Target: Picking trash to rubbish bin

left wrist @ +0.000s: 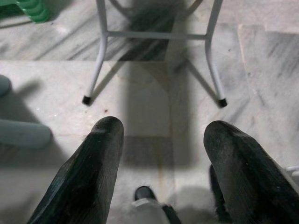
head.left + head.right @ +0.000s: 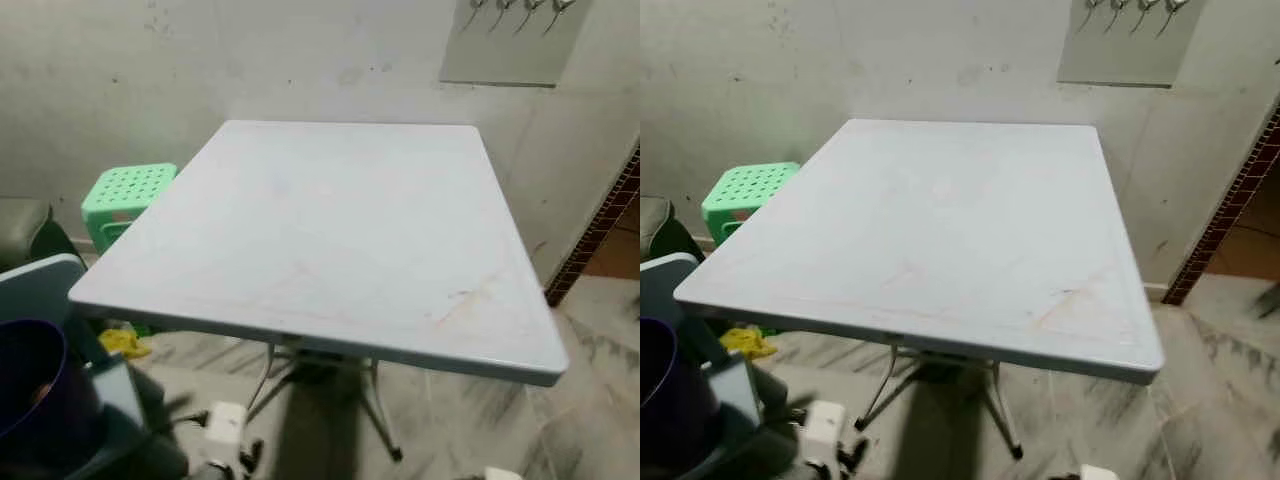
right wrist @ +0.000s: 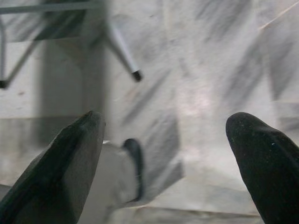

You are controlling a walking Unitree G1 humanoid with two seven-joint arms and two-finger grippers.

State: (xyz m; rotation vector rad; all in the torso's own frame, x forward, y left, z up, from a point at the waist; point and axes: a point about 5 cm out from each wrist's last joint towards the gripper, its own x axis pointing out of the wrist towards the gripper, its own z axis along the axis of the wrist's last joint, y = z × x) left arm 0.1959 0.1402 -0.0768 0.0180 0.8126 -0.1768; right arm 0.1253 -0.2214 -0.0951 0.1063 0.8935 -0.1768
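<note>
I stand before a pale grey folding worktop (image 2: pixel 330 230), its top bare but for faint orange smears near the right front corner; a dark purple bin (image 2: pixel 35 395) sits low at my left, something pale just visible inside it, too dim to name. A crumpled yellow scrap (image 2: pixel 125 343) lies on the marble floor (image 1: pixel 140 107) under the worktop's left edge, beside the green plastic stool (image 2: pixel 125 195); I judge that to be trash. My left hand (image 1: pixel 161 140) hangs released over the floor, fingers spread, grasping nothing; my right hand (image 3: pixel 163 135) hangs likewise open and empty, near a worktop leg (image 3: pixel 122 51). This fits either a worktop already tidied or a search for what remains; if the yellow scrap counts, reaching it calls for bending low to the left.
</note>
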